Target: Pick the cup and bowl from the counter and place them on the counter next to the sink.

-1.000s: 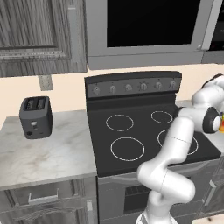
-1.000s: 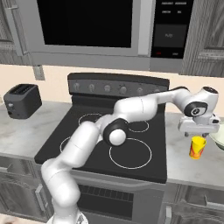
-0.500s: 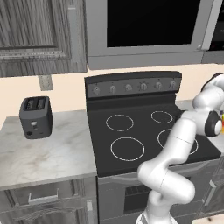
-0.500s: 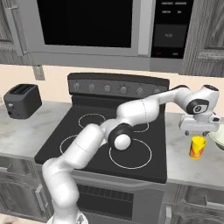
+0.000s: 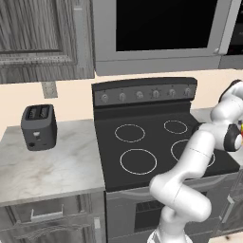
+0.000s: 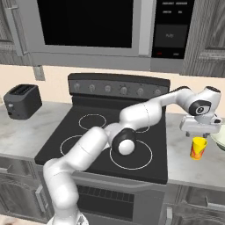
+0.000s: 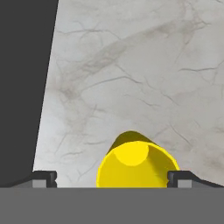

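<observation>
Cup [image 6: 198, 148]: yellow tumbler, upright on the counter [image 6: 206, 169] right of the stove top [image 6: 105, 145], bowl [image 6: 219, 140] just beside. Gripper [image 7: 111, 177]: directly above, jaws fully spread, holding nothing; cup sits off-centre toward one fingertip [image 7: 179, 176]. Risk: that finger clips the rim on descent, tipping the cup or nudging the bowl.

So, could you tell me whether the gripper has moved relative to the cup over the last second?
Hardly. In the right base view the gripper has stayed at about the same height above the cup, which stands in place on the counter.
</observation>
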Robot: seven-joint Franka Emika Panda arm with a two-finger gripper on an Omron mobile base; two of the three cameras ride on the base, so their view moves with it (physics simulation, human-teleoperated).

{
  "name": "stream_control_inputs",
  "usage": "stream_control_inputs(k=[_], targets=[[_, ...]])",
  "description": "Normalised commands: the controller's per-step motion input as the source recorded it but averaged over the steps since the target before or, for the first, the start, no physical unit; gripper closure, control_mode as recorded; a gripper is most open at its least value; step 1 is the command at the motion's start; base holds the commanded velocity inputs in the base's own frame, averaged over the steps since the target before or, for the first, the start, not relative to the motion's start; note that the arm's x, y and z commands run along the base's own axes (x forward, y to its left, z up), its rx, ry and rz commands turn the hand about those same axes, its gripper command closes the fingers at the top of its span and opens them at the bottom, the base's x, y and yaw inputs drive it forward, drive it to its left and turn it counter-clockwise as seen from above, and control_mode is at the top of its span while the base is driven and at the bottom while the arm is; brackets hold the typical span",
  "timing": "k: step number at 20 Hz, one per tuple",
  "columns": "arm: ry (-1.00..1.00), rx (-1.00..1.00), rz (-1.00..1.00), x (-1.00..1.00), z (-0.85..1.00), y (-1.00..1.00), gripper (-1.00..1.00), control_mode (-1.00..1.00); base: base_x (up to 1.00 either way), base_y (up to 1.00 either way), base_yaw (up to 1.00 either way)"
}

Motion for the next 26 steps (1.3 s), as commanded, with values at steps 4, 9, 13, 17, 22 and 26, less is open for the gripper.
stream_control_inputs(k=[4, 9, 13, 17, 22, 26], targets=[[0.0, 0.0, 0.0, 0.0, -0.06, 0.16, -1.0, -1.0, 0.0, 0.0, 0.0], [0.0, 0.0, 0.0, 0.0, -0.04, 0.15, -1.0, -1.0, 0.0, 0.0, 0.0], [0.0, 0.0, 0.0, 0.0, -0.23, 0.0, -1.0, -1.0, 0.0, 0.0, 0.0], [0.0, 0.0, 0.0, 0.0, -0.31, 0.0, -1.0, -1.0, 0.0, 0.0, 0.0], [0.0, 0.0, 0.0, 0.03, -0.17, 0.0, -1.0, -1.0, 0.0, 0.0, 0.0], [0.0, 0.0, 0.0, 0.01, -0.13, 0.0, -1.0, -1.0, 0.0, 0.0, 0.0]])
